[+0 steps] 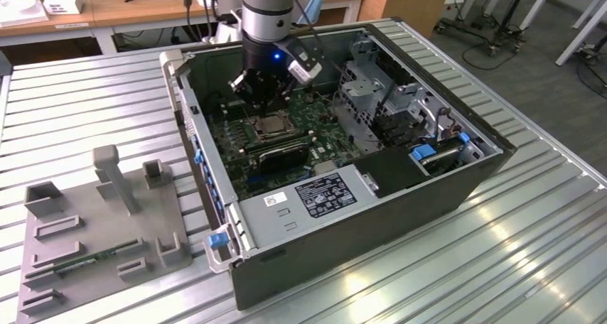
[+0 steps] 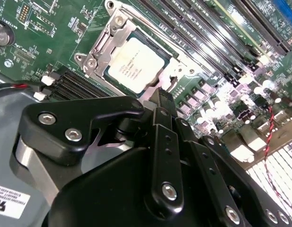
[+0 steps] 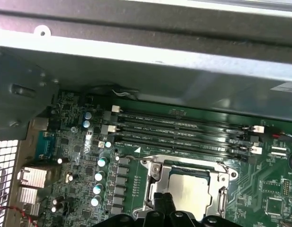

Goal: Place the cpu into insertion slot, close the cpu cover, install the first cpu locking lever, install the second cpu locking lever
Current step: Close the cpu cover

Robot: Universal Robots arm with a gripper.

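**Claw poised at the socket's edge, cpu seated**

The arm is seen reaching down into the open computer case, which lies on its side on the ribbed metal tabletop. The claw is held low over the green motherboard, right at the socket.

In both wrist views the cpu is found lying flat in the insertion slot, silvery top facing up. It is framed by the cpu cover, which is laid down around it, so that the chip is seen through the cover's window. Whether the locking levers are latched cannot be told.

The claw is seen as one narrow black tip, its fingers apparently pressed together; nothing can be made out between them. The tip is placed just beside one edge of the cover, near a corner of the chip. Whether it touches the metal cannot be told. The same is seen in the first wrist view, where the claw overlaps the cover beside the cpu.

The long memory slots are lined up just beyond the socket. On the tabletop, a grey fixture tray is set close beside the case, towards the exterior view's left.
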